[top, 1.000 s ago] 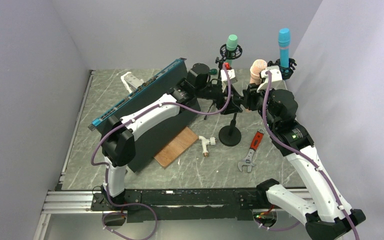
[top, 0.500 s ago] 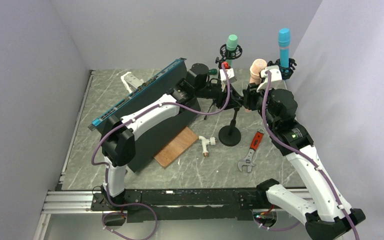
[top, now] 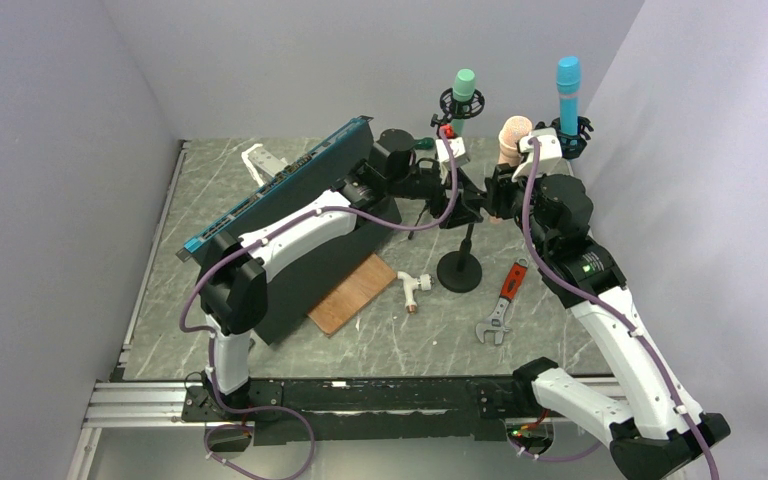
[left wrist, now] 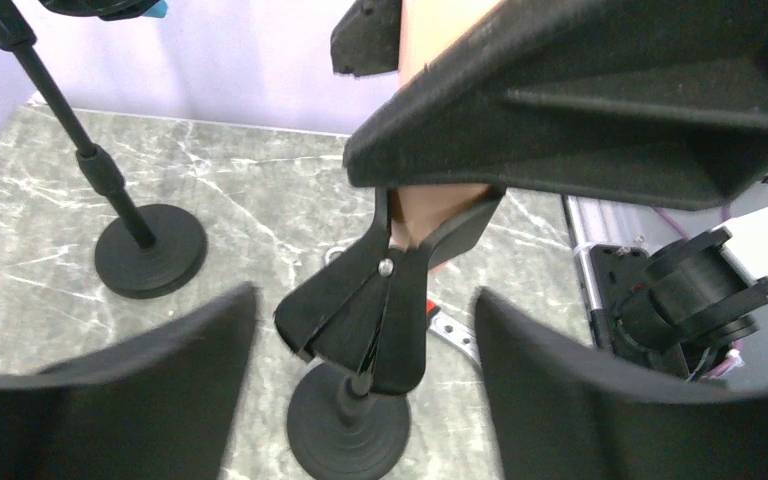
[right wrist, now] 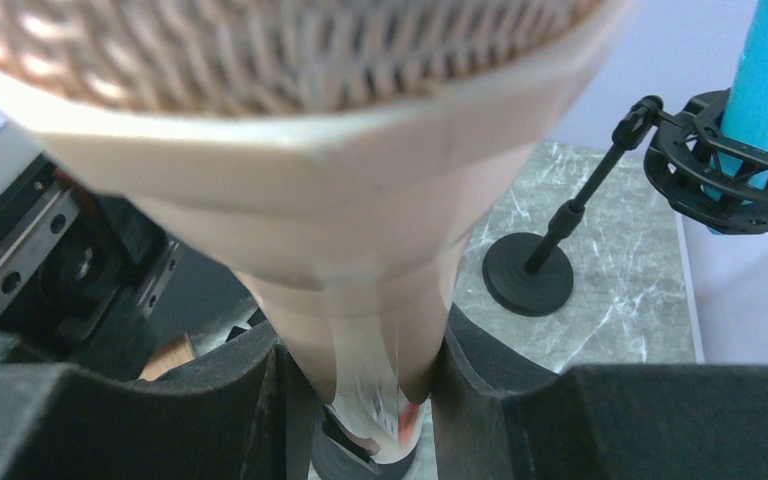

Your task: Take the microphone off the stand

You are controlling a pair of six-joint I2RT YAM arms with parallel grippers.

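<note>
The peach-pink microphone (top: 515, 134) stands tilted in the black spring clip (left wrist: 375, 300) of the middle stand, whose round base (top: 459, 271) rests on the table. My right gripper (top: 505, 182) is shut on the microphone's body (right wrist: 360, 300), with both pads pressed against it below the mesh head. The microphone's lower end (left wrist: 440, 212) still sits in the clip's jaws. My left gripper (top: 467, 208) is open. Its fingers (left wrist: 160, 385) stand either side of the clip's handles with a gap on each side.
Behind stand a green microphone (top: 463, 88) and a blue microphone (top: 568, 82), each in a shock mount on its own stand. A red-handled wrench (top: 505, 298), a white pipe fitting (top: 415, 288), a wooden board (top: 353, 292) and a big black panel (top: 290, 190) are on the table.
</note>
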